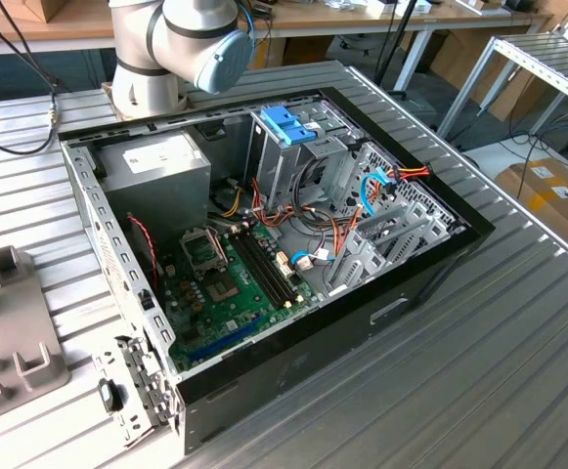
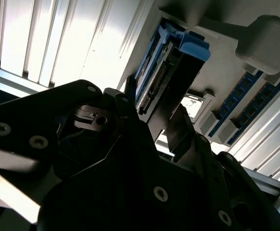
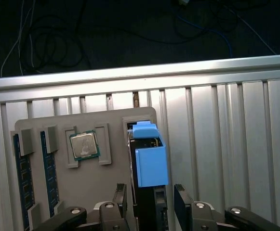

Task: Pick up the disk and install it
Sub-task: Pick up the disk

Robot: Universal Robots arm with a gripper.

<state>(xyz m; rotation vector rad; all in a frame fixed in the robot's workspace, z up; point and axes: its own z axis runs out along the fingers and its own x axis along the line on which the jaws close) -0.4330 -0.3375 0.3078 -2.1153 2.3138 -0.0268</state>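
Disk (image 3: 149, 166), as we see it in the first wrist view, stands on edge in a slot at one corner of the grey holder plate (image 3: 113, 175), its blue plastic rail facing the camera and its dark body running down behind the rail. The gripper (image 3: 152, 198) straddles it, one of the fingers (image 3: 121, 198) just beside one face and the other across from it; we make out a narrow gap on that far side, so the jaws are spread a little wider than the disk and have nothing clamped. In the second wrist view the disk (image 2: 171, 72) shows edge-on between the black gripper (image 2: 153, 115) parts, with its connector side and blue end cap in sight. On the same plate we see a processor chip (image 3: 84, 145) in a square recess and two blue memory sticks (image 3: 21, 178) lying in long slots; the plate rests on the ribbed metal table (image 3: 226, 144). In the exterior view the open computer case (image 1: 293, 362) lies flat on the table; inside it we see the green motherboard (image 1: 230, 283), the grey power supply box (image 1: 156, 161) and the metal drive cage (image 1: 288, 127) with its blue top. The arm (image 1: 166, 44) rises behind the case, and the holder plate (image 1: 10, 327) sits at the exterior view's left, well apart from the cage.
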